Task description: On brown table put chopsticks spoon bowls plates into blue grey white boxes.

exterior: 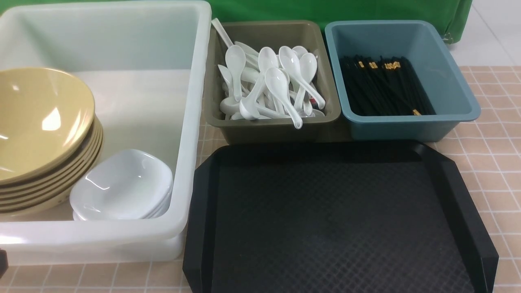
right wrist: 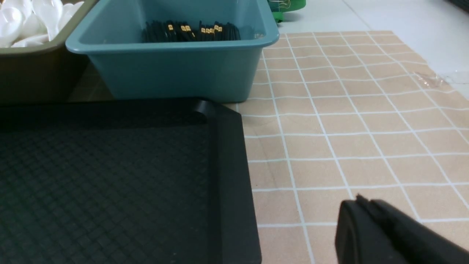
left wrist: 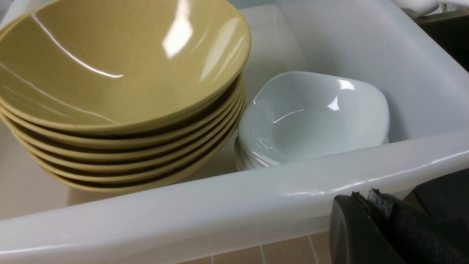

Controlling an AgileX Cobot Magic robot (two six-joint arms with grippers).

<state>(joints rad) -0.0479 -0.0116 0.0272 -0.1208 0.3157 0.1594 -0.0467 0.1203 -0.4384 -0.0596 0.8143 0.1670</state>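
We log bowls (exterior: pixel 40 122) and plates (exterior: pixel 122 185) stacked in the white box (exterior: pixel 191 122), spoons (exterior: pixel 268 85) in the grey box (exterior: pixel 272 126), chopsticks (exterior: pixel 382 87) in the blue box (exterior: pixel 407 126). Left gripper (left wrist: pixel 370 220) and right gripper (right wrist: pixel 370 227): they are both closed.

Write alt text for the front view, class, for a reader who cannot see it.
Three boxes stand around an empty black tray on a tiled table: a white tub holding stacked tan bowls and white plates, a grey box of spoons, a blue box of chopsticks.

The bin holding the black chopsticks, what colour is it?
Dusty blue plastic bin, seen best in the front view.
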